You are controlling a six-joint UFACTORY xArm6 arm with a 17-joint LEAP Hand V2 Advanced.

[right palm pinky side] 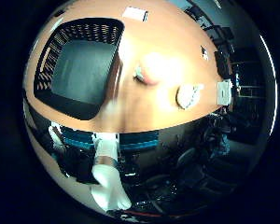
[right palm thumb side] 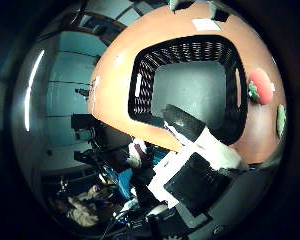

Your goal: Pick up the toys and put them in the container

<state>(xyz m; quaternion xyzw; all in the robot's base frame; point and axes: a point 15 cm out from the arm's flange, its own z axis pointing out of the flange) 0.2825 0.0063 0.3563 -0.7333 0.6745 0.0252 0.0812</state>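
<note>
Black basket [right palm thumb side: 187, 90] is empty and sits on an orange table [right palm pinky side: 149, 107]. A red strawberry toy [right palm thumb side: 260, 86] lies just beside the basket wall; a pale round toy [right palm pinky side: 188, 95] is farther from the basket, past the strawberry. The hand [right palm thumb side: 195, 165] hovers above the basket's near edge holding nothing, fingers seemingly relaxed, and both toys lie off to one side. Beyond the table is an office with chairs.

Red toy [right palm pinky side: 149, 73] washed out by glare, its shape unclear.

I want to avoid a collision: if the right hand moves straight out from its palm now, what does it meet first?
Probably the black basket: it fills the view under the right hand, and its floor looks empty. Depth is unclear.
</note>
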